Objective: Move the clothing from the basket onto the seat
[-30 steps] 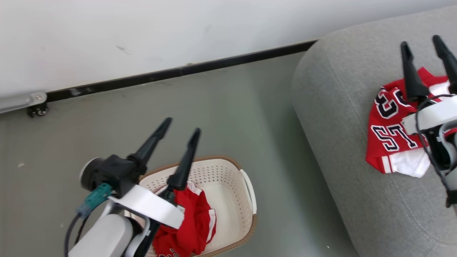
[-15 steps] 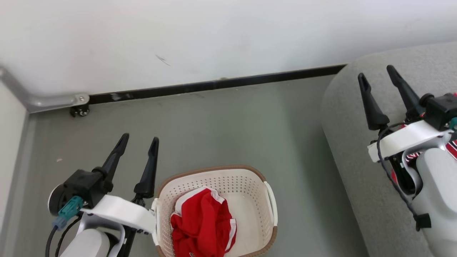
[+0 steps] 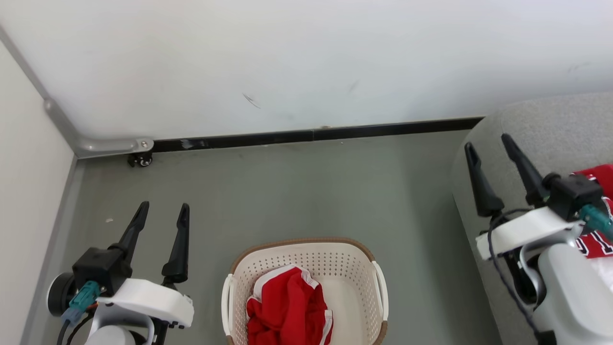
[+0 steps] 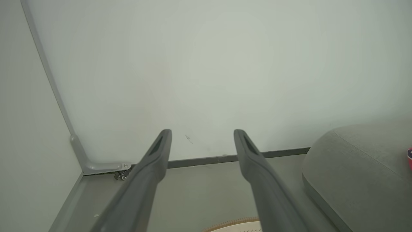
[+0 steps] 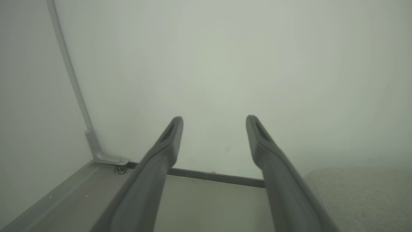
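I count one basket [image 3: 346, 262], cream with a brown rim, standing on the grey floor [image 3: 306, 191] between my two arms. Inside it lies one crumpled red garment with white trim, the shorts [image 3: 287, 311], bunched toward the basket's left side, with the right of the bottom bare. The second red garment, the jersey [image 3: 598, 175], lies on the seat [image 3: 541, 120] at the far right, partly behind my right arm, with a bit of black-and-white lettering showing. That makes two garments: one in the basket, one on the seat.

My left hand [image 3: 164, 206] hangs over the floor left of the basket, and my right hand [image 3: 486, 141] is over the seat's rounded edge. Both are spread wide and hold nothing.

The head camera gives me the basket's contents. The left wrist camera gives a sliver of brown rim at its bottom edge, the seat's corner and a speck of red at the right border. The right wrist camera gives the wall [image 5: 225, 64], the floor and a corner of the seat.
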Controlling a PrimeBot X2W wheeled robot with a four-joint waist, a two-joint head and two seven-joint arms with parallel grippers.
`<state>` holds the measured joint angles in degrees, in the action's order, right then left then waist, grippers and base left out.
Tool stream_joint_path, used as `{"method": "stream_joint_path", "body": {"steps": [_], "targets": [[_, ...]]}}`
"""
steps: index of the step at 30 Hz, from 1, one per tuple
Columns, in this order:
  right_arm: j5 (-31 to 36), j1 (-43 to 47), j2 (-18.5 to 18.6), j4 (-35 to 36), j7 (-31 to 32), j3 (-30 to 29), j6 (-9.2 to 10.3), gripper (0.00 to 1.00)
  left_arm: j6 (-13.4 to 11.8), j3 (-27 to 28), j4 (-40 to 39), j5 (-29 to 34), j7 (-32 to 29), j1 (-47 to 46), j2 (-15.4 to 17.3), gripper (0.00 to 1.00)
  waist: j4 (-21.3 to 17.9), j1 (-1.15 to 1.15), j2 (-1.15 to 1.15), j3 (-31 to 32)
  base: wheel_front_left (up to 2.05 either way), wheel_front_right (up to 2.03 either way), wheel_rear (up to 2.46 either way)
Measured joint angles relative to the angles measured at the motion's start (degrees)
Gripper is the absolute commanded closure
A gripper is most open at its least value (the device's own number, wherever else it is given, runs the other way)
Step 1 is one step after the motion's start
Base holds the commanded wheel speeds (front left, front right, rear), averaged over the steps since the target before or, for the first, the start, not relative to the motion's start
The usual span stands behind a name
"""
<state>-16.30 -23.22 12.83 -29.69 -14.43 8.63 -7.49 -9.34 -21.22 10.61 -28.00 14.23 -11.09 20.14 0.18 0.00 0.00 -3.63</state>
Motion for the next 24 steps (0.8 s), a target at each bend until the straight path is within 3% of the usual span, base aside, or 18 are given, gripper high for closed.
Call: {"method": "stream_joint_path", "body": {"steps": [15,24], "targets": [[4.53,10.34,-7.58,4.75,0.00,-2.67,0.00,0.00,-2.32,3.68,0.33,3.54,0.00,4.69,-1.10,0.00,1.35,0.00,0.00,3.10,0.00,0.00,0.00],[7.39,15.34,-9.24,7.20,0.00,-3.39,0.00,0.00,-3.00,5.17,-0.02,5.24,0.00,7.28,-1.36,0.00,0.39,0.00,0.00,3.87,0.00,0.00,0.00]]}}
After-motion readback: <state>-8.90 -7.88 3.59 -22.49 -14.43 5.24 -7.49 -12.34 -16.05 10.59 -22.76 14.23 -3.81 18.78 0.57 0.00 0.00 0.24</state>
